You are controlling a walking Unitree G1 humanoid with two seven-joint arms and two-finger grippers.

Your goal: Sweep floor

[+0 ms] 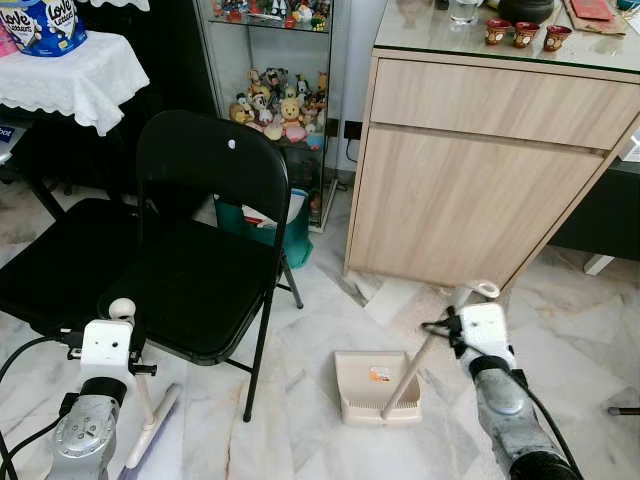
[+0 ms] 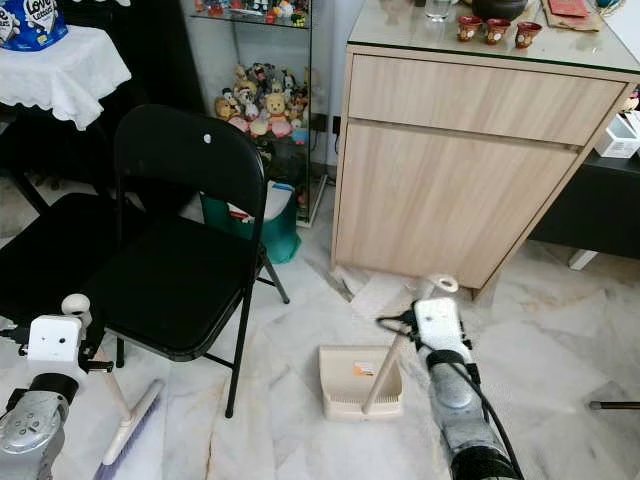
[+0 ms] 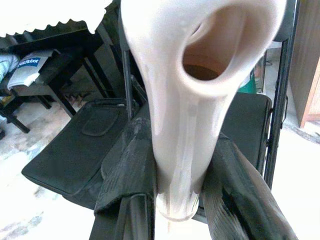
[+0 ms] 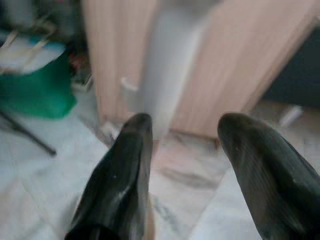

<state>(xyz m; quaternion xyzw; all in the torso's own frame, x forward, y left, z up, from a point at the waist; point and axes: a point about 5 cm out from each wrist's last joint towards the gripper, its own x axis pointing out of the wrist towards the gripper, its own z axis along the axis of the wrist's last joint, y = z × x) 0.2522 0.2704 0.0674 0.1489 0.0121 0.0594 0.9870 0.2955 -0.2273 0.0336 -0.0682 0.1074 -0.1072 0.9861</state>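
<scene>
Nearby, a black folding chair (image 1: 205, 240) crowds the left end effector (image 3: 182, 185) gripping the broom (image 1: 150, 425); right end effector (image 4: 182, 150) spread.

Pale marble floor (image 1: 310, 440), cream dustpan (image 1: 375, 388) flat on it, broom head (image 1: 152, 432), black folding chair (image 1: 205, 250)

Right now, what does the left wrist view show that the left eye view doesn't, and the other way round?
The left wrist view gives a close look at the left gripper clamped on the broom handle, whose end is hollow, plus a folded paper under the table. The left eye view adds the dustpan on the floor, the right gripper at its handle, the wooden cabinet and the shelf of figurines. Both share the black folding chair and the white lace tablecloth.
</scene>
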